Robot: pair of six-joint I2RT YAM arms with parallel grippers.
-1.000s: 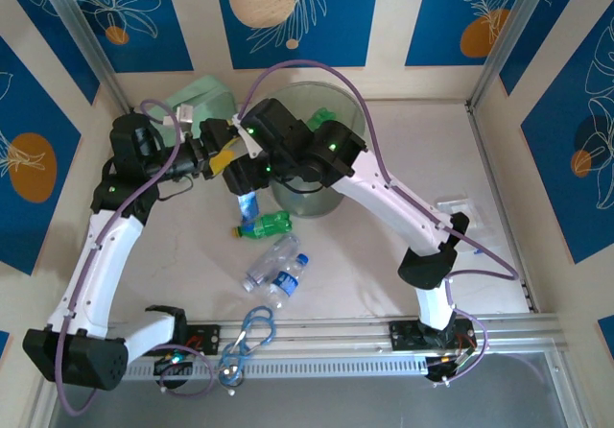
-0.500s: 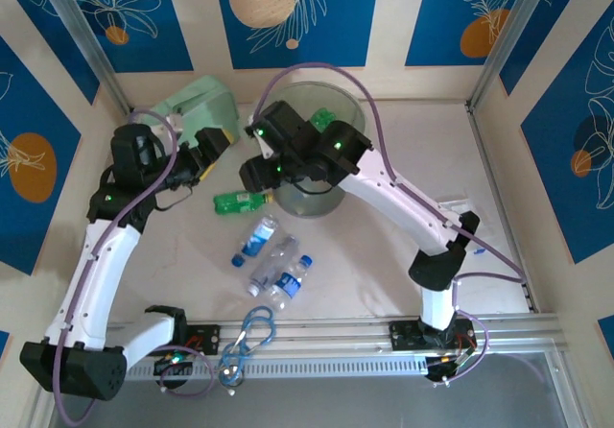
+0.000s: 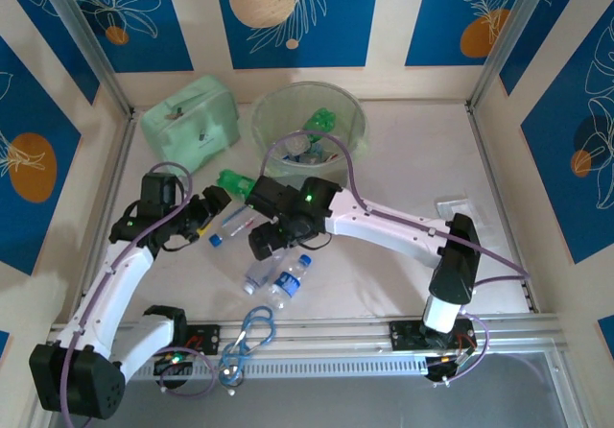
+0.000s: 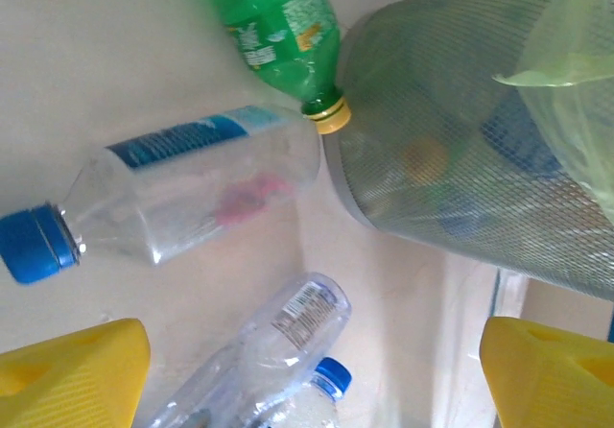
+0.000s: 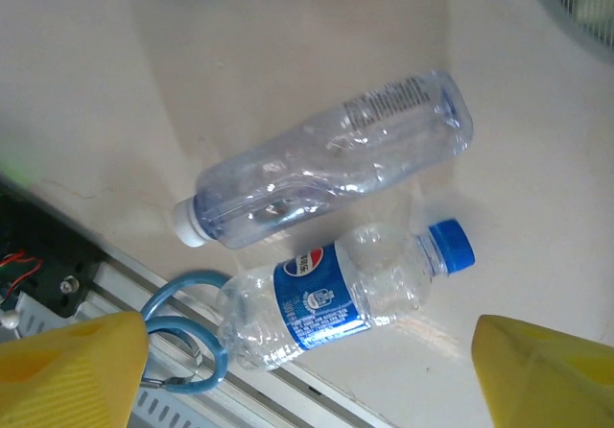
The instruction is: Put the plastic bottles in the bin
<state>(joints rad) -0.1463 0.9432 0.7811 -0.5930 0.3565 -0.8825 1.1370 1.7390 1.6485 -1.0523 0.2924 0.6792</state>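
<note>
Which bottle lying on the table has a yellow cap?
The green bottle, its cap pointing at the bin. The three clear bottles near it have blue or white caps.

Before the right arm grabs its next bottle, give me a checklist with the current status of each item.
1. Right gripper open and empty: ok.
2. Left gripper open and empty: ok.
3. Blue-label bottle lying below the right gripper: ok.
4. Blue carabiner clear of that bottle: cannot tell, it lies right at the bottle's base.
5. Bin upright, mouth open: ok.
</note>
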